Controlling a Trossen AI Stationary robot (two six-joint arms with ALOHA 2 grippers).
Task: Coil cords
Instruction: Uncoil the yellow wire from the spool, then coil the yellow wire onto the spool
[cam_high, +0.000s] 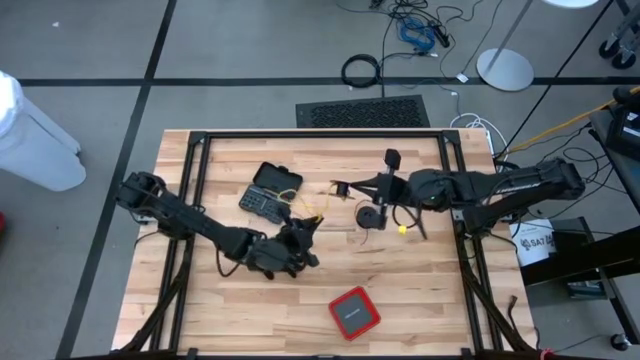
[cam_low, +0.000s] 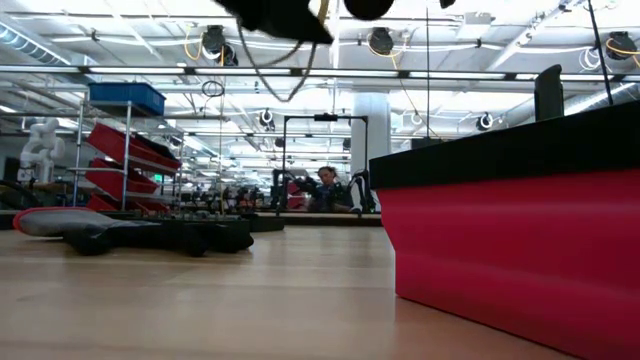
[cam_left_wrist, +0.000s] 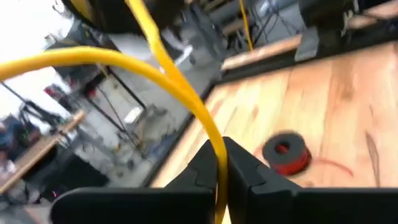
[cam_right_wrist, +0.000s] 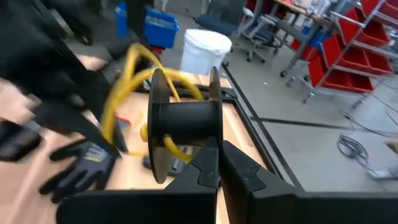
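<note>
Two grippers are sharing the yellow cord (cam_left_wrist: 180, 93): the left gripper (cam_left_wrist: 219, 163) is pinching it with slack in it while the right gripper (cam_right_wrist: 214, 163), clenched on the black spool (cam_right_wrist: 184, 121), needs steady tension for even wraps.

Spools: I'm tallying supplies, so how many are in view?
2. A black spool carrying yellow wire is clamped by the right gripper. A spool of red wire lies on the table. Others may be hidden.
</note>
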